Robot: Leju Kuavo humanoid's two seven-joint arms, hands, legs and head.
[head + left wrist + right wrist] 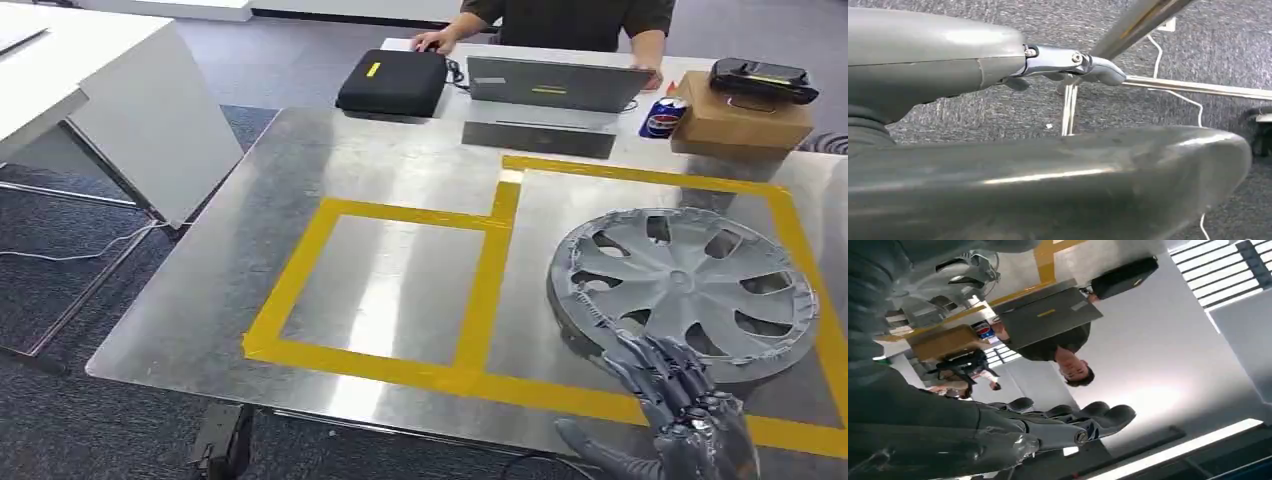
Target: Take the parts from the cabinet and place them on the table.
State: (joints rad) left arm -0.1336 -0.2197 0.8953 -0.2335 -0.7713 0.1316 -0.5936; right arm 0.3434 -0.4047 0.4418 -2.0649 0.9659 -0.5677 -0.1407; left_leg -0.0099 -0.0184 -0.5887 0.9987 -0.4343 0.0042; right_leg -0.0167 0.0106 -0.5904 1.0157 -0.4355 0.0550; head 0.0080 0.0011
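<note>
From the head view, the hubcap (682, 291) lies flat on the metal table (400, 170) inside the right yellow tape box (480, 290). The right hand (680, 410) sits just at its near edge, fingers loose, holding nothing. In the left wrist view, the left hand (998, 125) hangs over carpet (998, 110); can't tell its grip. In the right wrist view, the fingers (1088, 417) are spread.

A grey plastic wheel cover (682, 290) with curved spokes and open slots lies flat, face down, on the metal table (400, 180). It sits inside the right-hand rectangle of yellow tape (480, 290), toward the table's near right edge.
</note>
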